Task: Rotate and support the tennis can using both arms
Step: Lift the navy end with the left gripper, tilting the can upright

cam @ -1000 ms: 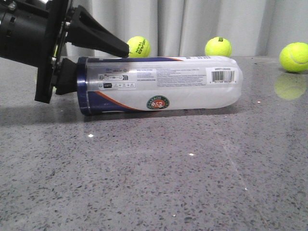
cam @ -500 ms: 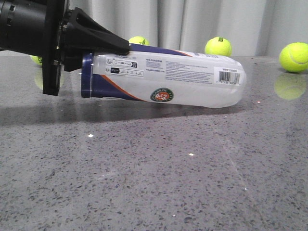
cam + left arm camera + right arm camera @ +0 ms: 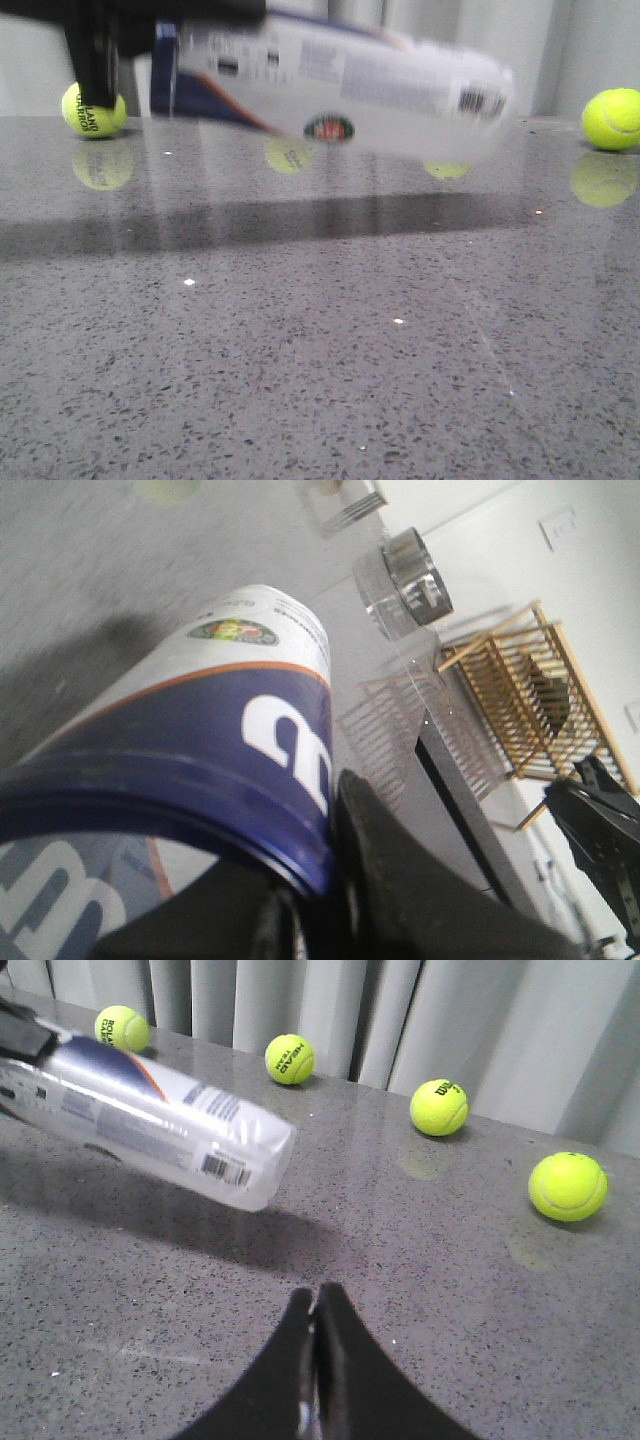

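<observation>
The tennis can (image 3: 330,85) is hanging clear of the grey stone table (image 3: 320,360), its shadow lying on the surface beneath it. It is lying nearly level, with its navy open end a little higher than its lobed clear base. The left gripper (image 3: 310,920) is carrying it alone by that navy end; one black finger (image 3: 375,870) is pressing against the outside of the rim, and the other seems to be sitting inside the mouth, though it is mostly hidden. So the fingers are clamping the can's wall, narrow rather than spread.

I would judge the lift is done and the turning upright is barely begun; the supporting half is not yet started. The right gripper (image 3: 315,1360) is hovering near the can's base, a little higher and apart from it, touching nothing, its two fingers pressed together tip to tip.

Behind the can, along the curtain, yellow-green tennis balls (image 3: 439,1107) are sitting scattered on the table, none close enough to interfere, as far as I can tell.
</observation>
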Controlling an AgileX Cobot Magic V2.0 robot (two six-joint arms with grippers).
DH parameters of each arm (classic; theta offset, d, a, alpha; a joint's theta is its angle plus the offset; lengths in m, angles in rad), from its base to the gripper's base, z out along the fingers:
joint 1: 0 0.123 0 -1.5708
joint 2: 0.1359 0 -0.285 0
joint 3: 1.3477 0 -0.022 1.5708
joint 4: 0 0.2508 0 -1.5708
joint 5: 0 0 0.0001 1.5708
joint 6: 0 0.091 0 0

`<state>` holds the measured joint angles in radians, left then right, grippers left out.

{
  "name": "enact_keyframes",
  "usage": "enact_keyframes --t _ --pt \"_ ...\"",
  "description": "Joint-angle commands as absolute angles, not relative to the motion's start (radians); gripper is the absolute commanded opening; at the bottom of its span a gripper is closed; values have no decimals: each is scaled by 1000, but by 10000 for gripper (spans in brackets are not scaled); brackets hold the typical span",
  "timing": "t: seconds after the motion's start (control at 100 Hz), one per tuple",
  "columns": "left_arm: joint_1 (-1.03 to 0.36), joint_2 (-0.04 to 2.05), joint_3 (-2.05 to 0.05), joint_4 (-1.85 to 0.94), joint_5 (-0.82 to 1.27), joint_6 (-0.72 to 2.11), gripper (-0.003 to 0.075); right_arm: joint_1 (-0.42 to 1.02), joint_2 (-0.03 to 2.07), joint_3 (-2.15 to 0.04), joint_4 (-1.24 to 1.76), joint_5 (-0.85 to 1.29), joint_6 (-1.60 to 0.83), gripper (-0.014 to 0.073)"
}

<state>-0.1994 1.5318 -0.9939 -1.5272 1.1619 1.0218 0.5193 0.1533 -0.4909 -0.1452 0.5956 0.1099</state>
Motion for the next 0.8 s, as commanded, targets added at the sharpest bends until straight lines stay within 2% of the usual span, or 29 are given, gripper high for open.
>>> enact_keyframes --t 0.0,0.2,0.37,0.57,0.79 --pt "-207 1444 -1111 -1509 1219 965 -20 514 165 -514 -165 522 110 -68" --pt "-207 1406 -1379 -1122 1227 709 -20 514 165 -514 -165 522 110 -68" --pt "-208 1405 -1569 -898 1280 552 -20 514 165 -514 -165 522 110 -68" --pt "-258 1403 -1655 -610 1280 402 -20 514 165 -514 -165 522 110 -68" --pt "-424 1403 -1654 -333 1280 278 -20 514 165 -514 -165 522 110 -68"
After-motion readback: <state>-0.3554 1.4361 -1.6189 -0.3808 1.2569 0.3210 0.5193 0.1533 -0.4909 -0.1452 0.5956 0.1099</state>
